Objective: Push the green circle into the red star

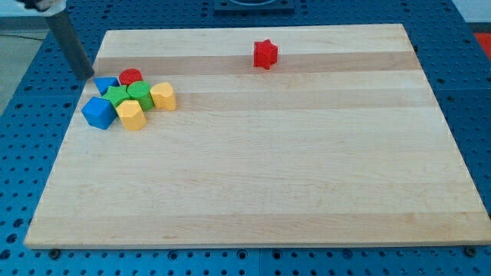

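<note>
Because the green circle (pixel 141 93) sits packed inside a cluster at the table's (pixel 261 192) ten o'clock corner, it will not slide freely: it is a small, rigid, light block that should glide easily on smooth wood, yet it touches a green block (pixel 117 95) at its nine o'clock, a yellow block (pixel 163 96) at its three o'clock, another yellow block (pixel 132 114) at its seven o'clock and a red block (pixel 130 77) at its eleven o'clock. Two blue blocks (pixel 98 112) (pixel 105 83) lie further toward nine o'clock. The red star (pixel 265 54) stands well apart at about two o'clock from the circle. My tip (pixel 88 76) rests just outside the cluster, near the upper blue block. There is no claw, so nothing is held. I judge contact belongs on the circle's eight o'clock flank, though the neighbours appear to block it.
</note>
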